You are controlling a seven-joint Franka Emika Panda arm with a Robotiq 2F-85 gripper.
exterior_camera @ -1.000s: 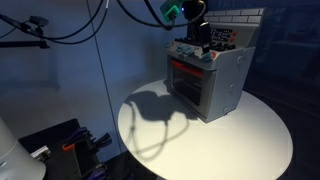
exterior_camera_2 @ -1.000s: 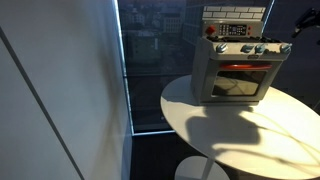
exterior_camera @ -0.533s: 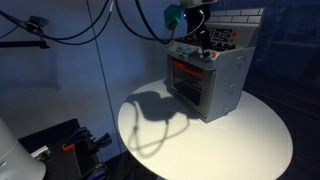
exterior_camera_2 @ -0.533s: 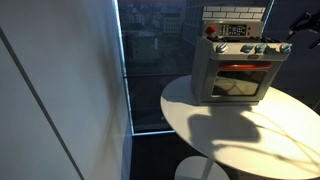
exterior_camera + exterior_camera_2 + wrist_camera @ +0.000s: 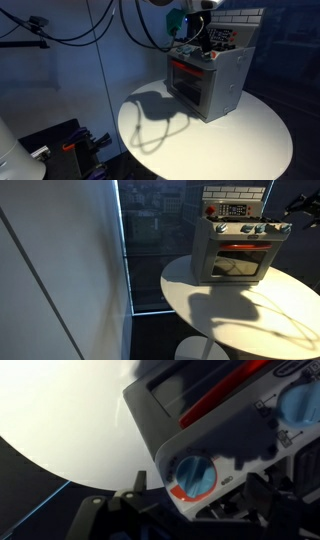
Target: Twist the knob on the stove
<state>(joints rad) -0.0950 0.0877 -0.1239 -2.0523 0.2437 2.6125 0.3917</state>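
Observation:
The stove (image 5: pixel 212 85) is a small grey toy oven with a red door handle and a tiled back panel, standing on a round white table (image 5: pixel 240 145). It also shows in an exterior view (image 5: pixel 235 258). A row of pale blue knobs (image 5: pixel 246 228) runs along its front top edge. My gripper (image 5: pixel 202 34) hangs just over the knob row, and it shows at the stove's right side in an exterior view (image 5: pixel 291 210). In the wrist view one pale blue knob (image 5: pixel 195 473) with a red arc lies between my dark fingers (image 5: pixel 200 512), which stand apart on either side of it.
Black cables (image 5: pixel 60 35) loop above the table. Dark equipment (image 5: pixel 60 148) sits low beside the table. A tall window and a white wall (image 5: pixel 50 290) stand near the table's edge (image 5: pixel 175 280). The table top fills the wrist view's upper left (image 5: pixel 60 410).
My gripper has come down and in toward the stove's knob row. The stove has not moved.

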